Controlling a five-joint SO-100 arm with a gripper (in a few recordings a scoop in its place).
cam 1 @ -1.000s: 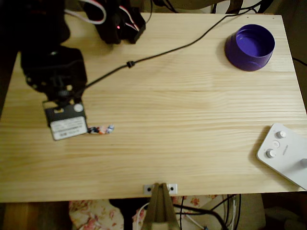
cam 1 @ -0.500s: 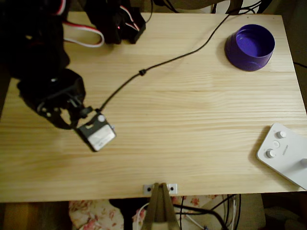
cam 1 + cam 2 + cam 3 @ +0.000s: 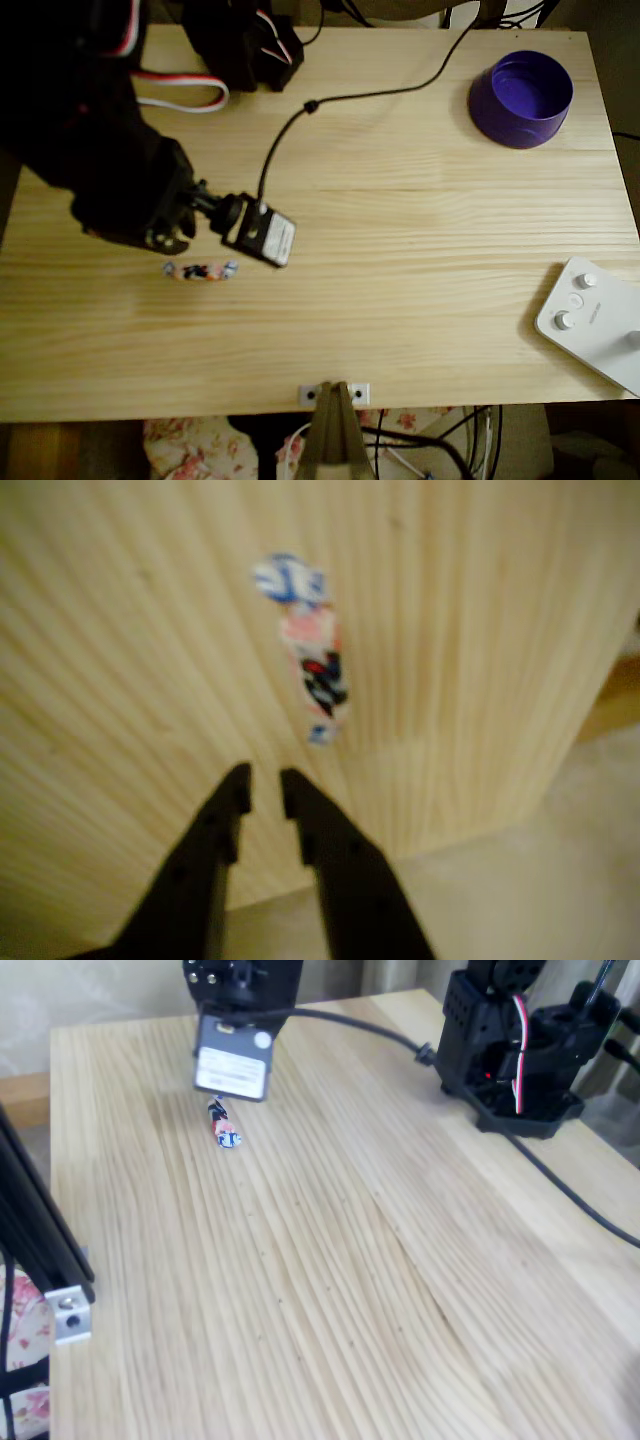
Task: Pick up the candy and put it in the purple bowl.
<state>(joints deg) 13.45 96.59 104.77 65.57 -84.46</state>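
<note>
In the overhead view there is one wooden table (image 3: 400, 250), and on it one candy (image 3: 200, 270), one purple bowl (image 3: 521, 98) and one white device with round knobs (image 3: 592, 320). The candy lies flat near the table's left edge, closer to the near edge than to the far one, with its long side along that near edge. The bowl stands upright in the far right corner, well apart from the candy. The white device sits at the right edge toward the near right corner and partly overhangs it. One black arm (image 3: 120, 180) reaches in from the far left corner, and one black cable (image 3: 360, 95) runs across the far part of the table toward the bowl's side. The arm's body hangs just beyond the candy on the far side.

In the wrist view the gripper (image 3: 263, 782) shows two dark fingers with a narrow gap between the tips, nearly closed, with nothing held between them. The single candy (image 3: 307, 645) lies on the wood ahead of the tips, apart from them, blurred.

In the fixed view the one candy (image 3: 222, 1125) rests on the table just below the arm's camera block (image 3: 233, 1068), near the far left corner of the board; whether anything touches it cannot be told
</note>
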